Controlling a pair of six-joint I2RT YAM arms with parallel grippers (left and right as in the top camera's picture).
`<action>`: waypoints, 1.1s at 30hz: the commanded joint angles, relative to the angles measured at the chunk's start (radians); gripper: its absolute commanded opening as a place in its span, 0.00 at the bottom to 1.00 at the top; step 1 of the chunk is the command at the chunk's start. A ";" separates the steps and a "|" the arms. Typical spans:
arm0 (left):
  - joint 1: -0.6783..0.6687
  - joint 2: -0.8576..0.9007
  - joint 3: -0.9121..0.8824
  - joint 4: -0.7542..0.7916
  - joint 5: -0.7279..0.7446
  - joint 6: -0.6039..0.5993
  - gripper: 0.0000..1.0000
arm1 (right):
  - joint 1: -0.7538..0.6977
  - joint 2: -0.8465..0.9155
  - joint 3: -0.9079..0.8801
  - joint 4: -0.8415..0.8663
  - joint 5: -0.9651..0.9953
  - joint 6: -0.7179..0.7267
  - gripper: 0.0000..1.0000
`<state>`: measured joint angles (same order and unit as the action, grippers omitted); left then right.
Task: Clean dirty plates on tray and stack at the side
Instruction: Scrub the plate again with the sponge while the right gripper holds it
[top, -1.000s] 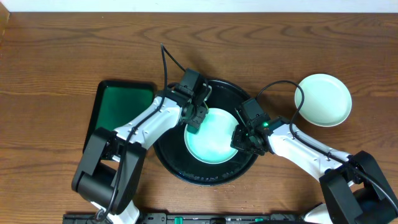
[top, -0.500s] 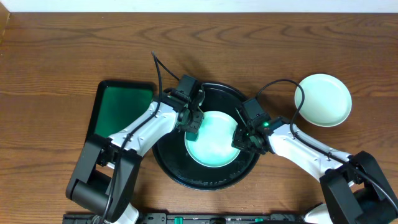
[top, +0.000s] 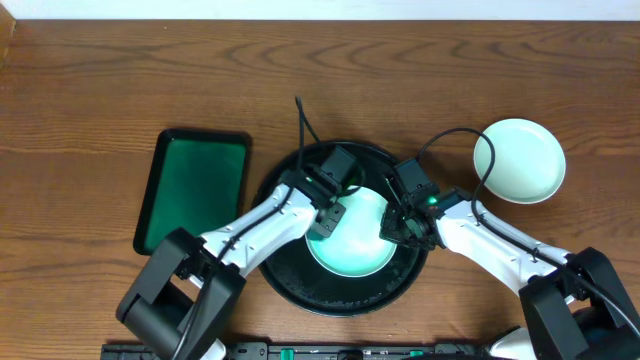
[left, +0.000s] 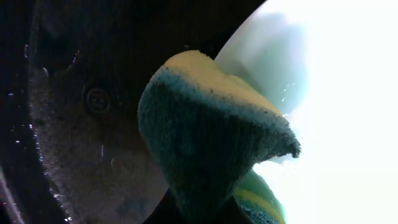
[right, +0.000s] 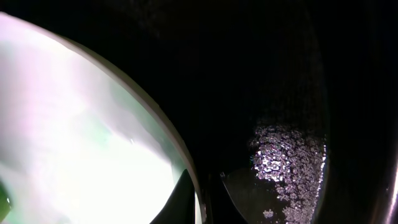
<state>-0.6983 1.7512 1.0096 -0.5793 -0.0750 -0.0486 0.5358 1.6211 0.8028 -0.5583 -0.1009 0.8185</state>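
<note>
A small round shallow mint-white plate (top: 355, 240) lies inside the large round glossy black tray (top: 290, 290), right of its middle. Its lower left part has a teal tinge.

The right end effector (top: 394, 228) is closed on the plate's right rim. In the right wrist view the rim runs down between the two dark fingers (right: 245, 194), one over the plate's bright inside (right: 74, 143) and one outside it, above the wet tray floor (right: 273, 155).

The left end effector (top: 333, 214) hangs over the plate's upper left edge, clamped on a folded yellow and dark green sponge (left: 211, 143). In the left wrist view the sponge hides the fingers, and its tip lies across the line where tray (left: 74, 124) meets plate (left: 336, 124). Whether it touches the plate cannot be told.

Only the overhead view shows a second similar white plate (top: 519, 160) on the brown wooden counter (top: 100, 80), near the black tray's upper right. It also shows a rectangular green tray (top: 190, 190) just left of the black tray.
</note>
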 joint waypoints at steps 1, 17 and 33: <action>-0.128 0.124 -0.119 -0.032 0.552 -0.006 0.07 | 0.006 0.071 -0.051 0.010 0.013 0.014 0.01; -0.094 0.122 -0.092 0.255 0.819 -0.184 0.07 | 0.006 0.071 -0.051 0.017 0.013 0.014 0.01; 0.072 -0.061 0.066 0.058 0.386 -0.233 0.07 | 0.006 0.071 -0.051 0.054 0.014 -0.020 0.01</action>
<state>-0.6052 1.7287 1.0286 -0.4896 0.1307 -0.2611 0.5304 1.6009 0.7837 -0.5823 -0.0586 0.7998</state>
